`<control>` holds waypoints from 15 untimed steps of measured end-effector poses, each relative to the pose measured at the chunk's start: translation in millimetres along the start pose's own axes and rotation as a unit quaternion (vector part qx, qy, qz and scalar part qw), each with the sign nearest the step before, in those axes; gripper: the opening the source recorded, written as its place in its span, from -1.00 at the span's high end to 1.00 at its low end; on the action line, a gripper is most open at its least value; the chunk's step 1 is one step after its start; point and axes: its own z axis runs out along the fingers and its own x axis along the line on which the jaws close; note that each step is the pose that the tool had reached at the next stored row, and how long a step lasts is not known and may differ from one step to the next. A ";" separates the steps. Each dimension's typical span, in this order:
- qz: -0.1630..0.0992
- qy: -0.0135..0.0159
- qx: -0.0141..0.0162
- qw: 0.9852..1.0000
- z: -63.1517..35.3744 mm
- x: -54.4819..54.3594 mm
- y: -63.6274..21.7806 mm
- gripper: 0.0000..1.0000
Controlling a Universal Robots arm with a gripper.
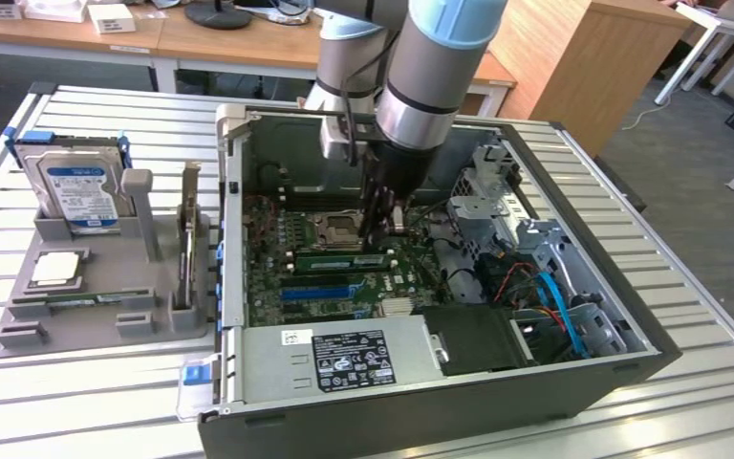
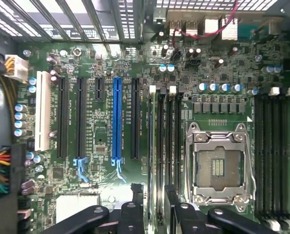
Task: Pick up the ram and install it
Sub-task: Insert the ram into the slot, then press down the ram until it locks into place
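Note:
The ram [image 1: 337,260], a narrow green stick with a white label, stands on edge in a memory slot of the motherboard inside the open computer case, just beside the empty processor socket [image 1: 339,229]. In the wrist view the ram [image 2: 155,146] shows edge-on as a thin strip running along that slot. My gripper [image 1: 382,237] reaches down into the case over one end of the stick. The black fingers [image 2: 137,202] stand on either side of the ram with a gap to each side, so my gripper [image 2: 154,204] is open.
The case wall [image 1: 233,210] and drive cage [image 1: 495,206] hem in the arm. The power supply [image 1: 341,359] and cables [image 1: 546,287] lie close by. A grey tray [image 1: 87,330] at the exterior view's left holds a hard drive [image 1: 80,186], a processor chip [image 1: 57,270] and another green stick [image 1: 74,301].

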 end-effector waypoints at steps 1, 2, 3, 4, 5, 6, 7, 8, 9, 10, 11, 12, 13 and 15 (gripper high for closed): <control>0.000 0.000 0.000 1.000 -2.5 0.0 0.1 0.38; 0.000 0.000 0.000 1.000 -4.8 -0.1 0.2 0.38; 0.000 0.000 0.000 1.000 -6.8 -0.1 0.3 0.38; 0.000 0.000 0.000 1.000 -7.7 -0.1 0.4 0.38; 0.000 0.000 0.000 1.000 -7.7 -0.2 0.3 0.38; 0.000 0.000 0.000 1.000 -7.7 -0.2 0.3 0.38; 0.000 0.000 0.000 1.000 -7.8 -0.2 0.3 0.38; 0.000 0.000 0.000 1.000 -7.8 -0.2 0.4 0.38; 0.000 0.000 0.000 1.000 -7.7 -0.2 0.4 0.38; 0.000 0.000 0.000 1.000 -7.8 -0.2 0.4 0.38; 0.000 0.000 0.000 1.000 -7.8 -0.2 0.3 0.38; 0.000 0.000 0.000 1.000 -7.8 -0.2 0.3 0.38; 0.000 0.000 0.000 1.000 -7.8 -0.2 0.3 0.38; 0.000 0.000 0.000 1.000 -7.7 -0.2 0.3 0.38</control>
